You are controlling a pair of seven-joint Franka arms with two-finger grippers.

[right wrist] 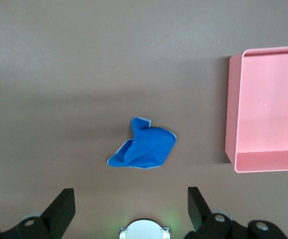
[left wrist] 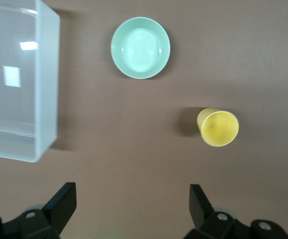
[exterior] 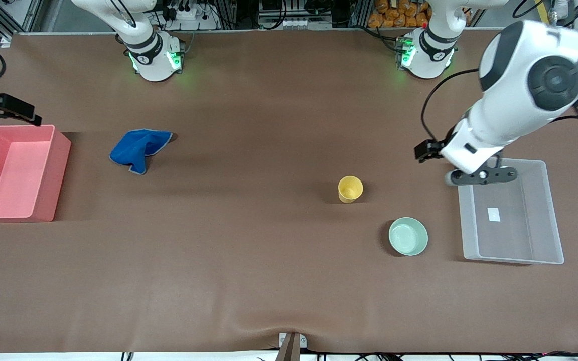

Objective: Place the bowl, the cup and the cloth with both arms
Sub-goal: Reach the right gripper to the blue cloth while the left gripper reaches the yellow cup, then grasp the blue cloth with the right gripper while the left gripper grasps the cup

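Note:
The mint green bowl [exterior: 408, 236] sits upright on the brown table, nearest the front camera. The yellow cup [exterior: 350, 189] stands upright a little farther from the camera. Both show in the left wrist view: the bowl [left wrist: 140, 47] and the cup [left wrist: 218, 128]. The blue cloth [exterior: 138, 148] lies crumpled toward the right arm's end, also in the right wrist view [right wrist: 144, 149]. My left gripper [left wrist: 131, 194] is open and empty, up in the air by the clear bin's corner [exterior: 469, 178]. My right gripper [right wrist: 130, 196] is open and empty, high up by the pink bin, at the left edge of the front view.
A clear plastic bin [exterior: 552, 210] stands at the left arm's end, beside the bowl; it also shows in the left wrist view [left wrist: 47, 74]. A pink bin [exterior: 50, 175] stands at the right arm's end, beside the cloth, and in the right wrist view [right wrist: 268, 162]. My right gripper [exterior: 8, 108] juts over it.

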